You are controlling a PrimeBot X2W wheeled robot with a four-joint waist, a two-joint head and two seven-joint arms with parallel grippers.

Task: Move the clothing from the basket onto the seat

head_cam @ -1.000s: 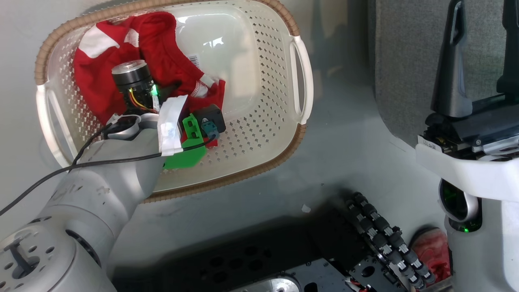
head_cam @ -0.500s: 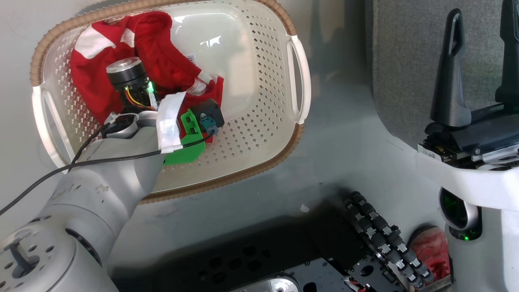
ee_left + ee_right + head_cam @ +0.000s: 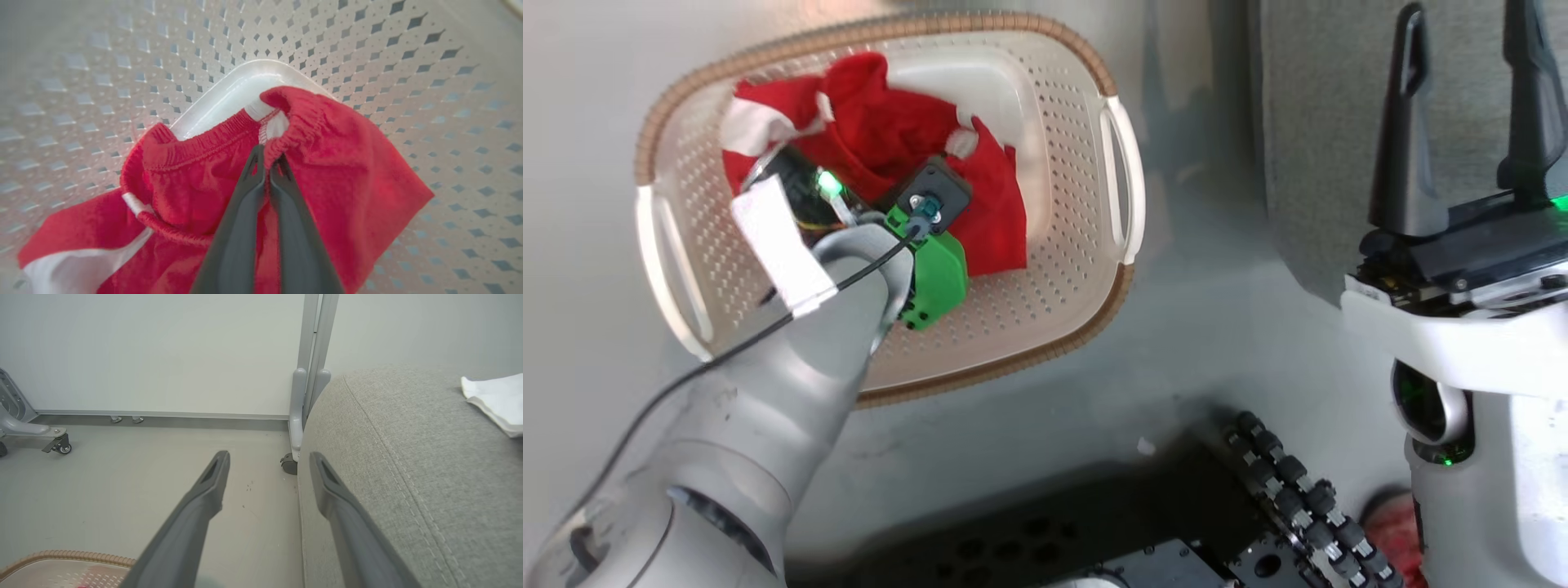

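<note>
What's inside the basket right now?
Red clothing, pinched at its waistband by the shut left gripper. The basket floor beneath the fabric is covered.

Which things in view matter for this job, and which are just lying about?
Job: red clothing, pinched in the shut left fingers; basket; grey seat.
Lying about: wheeled panel stand; wheeled frame leg; white folded fabric on the seat, unclear what.

One basket (image 3: 1062,269) with two handles (image 3: 1123,196). One heap of clothing (image 3: 907,139); its number of garments cannot be told. One seat (image 3: 408,477), one white cloth (image 3: 494,400). Two grippers: left gripper (image 3: 267,163), right gripper (image 3: 269,456).
</note>
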